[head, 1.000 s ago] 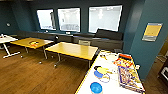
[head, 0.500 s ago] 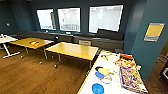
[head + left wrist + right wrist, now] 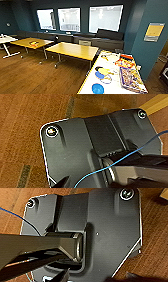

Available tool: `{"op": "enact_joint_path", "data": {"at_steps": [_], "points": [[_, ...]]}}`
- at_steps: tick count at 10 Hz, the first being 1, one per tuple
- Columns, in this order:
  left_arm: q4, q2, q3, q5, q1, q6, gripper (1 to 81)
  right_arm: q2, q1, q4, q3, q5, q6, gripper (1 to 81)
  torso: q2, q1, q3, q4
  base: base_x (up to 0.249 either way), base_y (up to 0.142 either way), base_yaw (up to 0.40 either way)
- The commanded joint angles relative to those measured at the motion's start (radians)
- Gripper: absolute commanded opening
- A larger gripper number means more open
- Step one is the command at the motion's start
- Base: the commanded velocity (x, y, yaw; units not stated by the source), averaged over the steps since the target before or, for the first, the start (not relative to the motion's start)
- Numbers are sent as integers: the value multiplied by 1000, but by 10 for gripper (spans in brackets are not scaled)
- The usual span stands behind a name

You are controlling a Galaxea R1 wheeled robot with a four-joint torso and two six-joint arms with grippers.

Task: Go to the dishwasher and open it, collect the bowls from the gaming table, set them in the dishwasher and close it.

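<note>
Claw state: can't tell for either arm; both wrist views face wood floor. One small round bright blue bowl [image 3: 98,88] plainly visible, near end of the long white yellow-edged gaming tabletop [image 3: 89,80], beside colourful board-game boxes [image 3: 130,76]. Two plain yellow-topped tables [image 3: 72,50] beyond. Judgement: approach squarely, stop short of the edge, bowl within reach.

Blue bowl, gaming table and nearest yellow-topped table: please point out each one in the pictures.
blue bowl [image 3: 98,88], head view, on the middle of its inside.
gaming table [image 3: 88,85], head view, on the bare white top near its left edge.
yellow-topped table [image 3: 73,50], head view, on the middle of its top.
</note>
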Motion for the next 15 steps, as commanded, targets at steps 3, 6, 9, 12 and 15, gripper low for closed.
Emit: {"op": "enact_joint_path", "data": {"at_steps": [3, 6, 9, 12, 15], "points": [[-7, -8, -1, 48, -42, -4, 811, 0, 35, 3, 1, -54, -3, 811, 0, 0, 0, 0, 0, 0, -297], [-7, -8, -1, 48, -43, -4, 811, 0, 35, 3, 2, -54, -3, 811, 0, 0, 0, 0, 0, 0, -376], [-5, -6, -6, 48, -43, -4, 811, 0, 35, 3, 2, -54, -3, 811, 0, 0, 0, 0, 0, 0, -378], [-7, -6, -6, 46, -42, -4, 811, 0, 35, 3, 2, -54, -3, 811, 0, 0, 0, 0, 0, 0, -279], [-5, -8, -3, 46, -42, -5, 811, 0, 36, 3, 2, -54, -3, 811, 0, 0, 0, 0, 0, 0, -34]]}}
